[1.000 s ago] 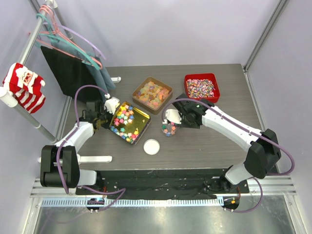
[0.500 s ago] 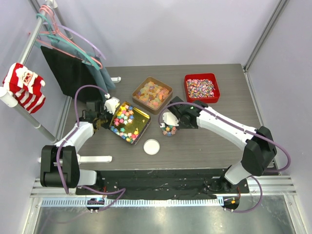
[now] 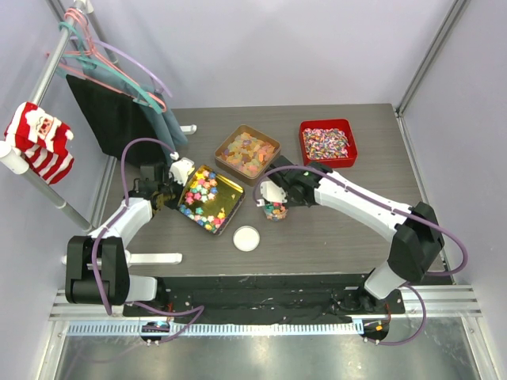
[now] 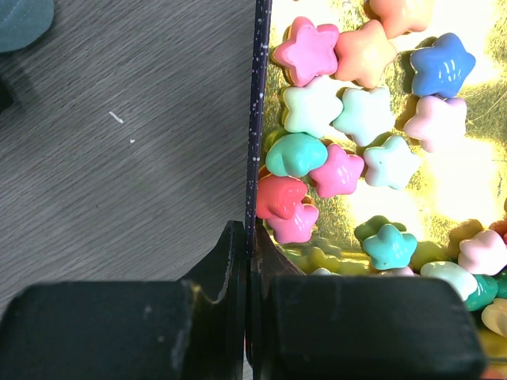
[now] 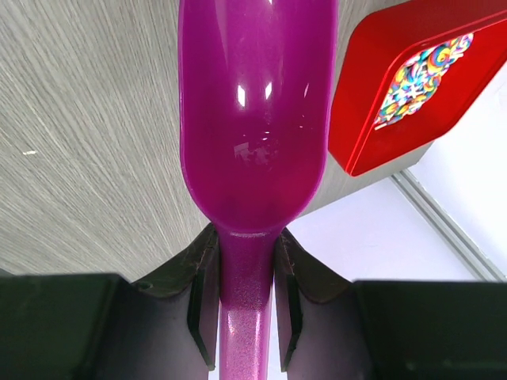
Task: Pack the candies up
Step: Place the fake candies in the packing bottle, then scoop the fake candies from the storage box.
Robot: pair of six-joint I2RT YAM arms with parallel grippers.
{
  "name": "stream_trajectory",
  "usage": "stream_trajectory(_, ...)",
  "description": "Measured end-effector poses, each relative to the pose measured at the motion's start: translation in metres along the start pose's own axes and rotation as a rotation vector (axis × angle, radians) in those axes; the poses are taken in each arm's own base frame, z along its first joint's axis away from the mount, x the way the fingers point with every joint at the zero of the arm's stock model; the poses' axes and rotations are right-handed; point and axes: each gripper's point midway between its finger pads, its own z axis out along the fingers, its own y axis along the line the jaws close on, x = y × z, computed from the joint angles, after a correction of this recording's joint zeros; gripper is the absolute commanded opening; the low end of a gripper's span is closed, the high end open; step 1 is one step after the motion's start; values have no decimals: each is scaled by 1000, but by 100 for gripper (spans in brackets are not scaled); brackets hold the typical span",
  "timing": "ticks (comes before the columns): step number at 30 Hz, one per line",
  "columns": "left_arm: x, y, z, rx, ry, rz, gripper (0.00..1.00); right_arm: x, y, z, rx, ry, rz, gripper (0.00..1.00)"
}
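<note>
Clamped with the left fingers on the gold tin by its left rim, the dark edge pinched tight between them in the wrist view. Inside the tin, heaped on the shiny floor and crowding the gripped rim: the candies, star-shaped, in pink, blue, mint, peach and yellow. Just right of the tin, standing on the tabletop, a small clear jar with a few more bright pieces in it. Also just right of the tin, over the jar or just behind it — cannot tell which — the right fingers, clenched on the neck of a purple scoop, its bowl pointing away from the wrist camera over grey wood. Off the tin's near corner, apart from it, a white lid. Behind the tin, a brown tin of pale gummies. Further right of the gold tin and well apart, a red tray of speckled sweets.
</note>
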Motion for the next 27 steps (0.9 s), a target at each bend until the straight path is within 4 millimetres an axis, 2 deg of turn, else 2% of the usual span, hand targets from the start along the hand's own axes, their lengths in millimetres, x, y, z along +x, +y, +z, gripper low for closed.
stream_trajectory(6, 0, -1, 0, 4, -2, 0, 0, -14, -12, -10, 41, -93, 56, 1)
stream_trajectory(10, -1, -4, 0, 22, -9, 0, 0, -28, -35, -20, 141, -185, 145, 1)
stream_trajectory(14, -3, -10, -2, 46, -28, 3, 0, -40, -46, -17, 183, -219, 199, 1)
stream_trajectory(18, -8, -13, -7, 63, -57, 7, 0, -54, -43, 3, 169, -203, 199, 1)
stream_trajectory(21, -10, -14, -9, 66, -73, 10, 0, -64, -37, 11, 158, -199, 179, 1)
stream_trajectory(27, -9, -15, -9, 71, -78, 8, 0, -82, -27, 6, 155, -228, 136, 1)
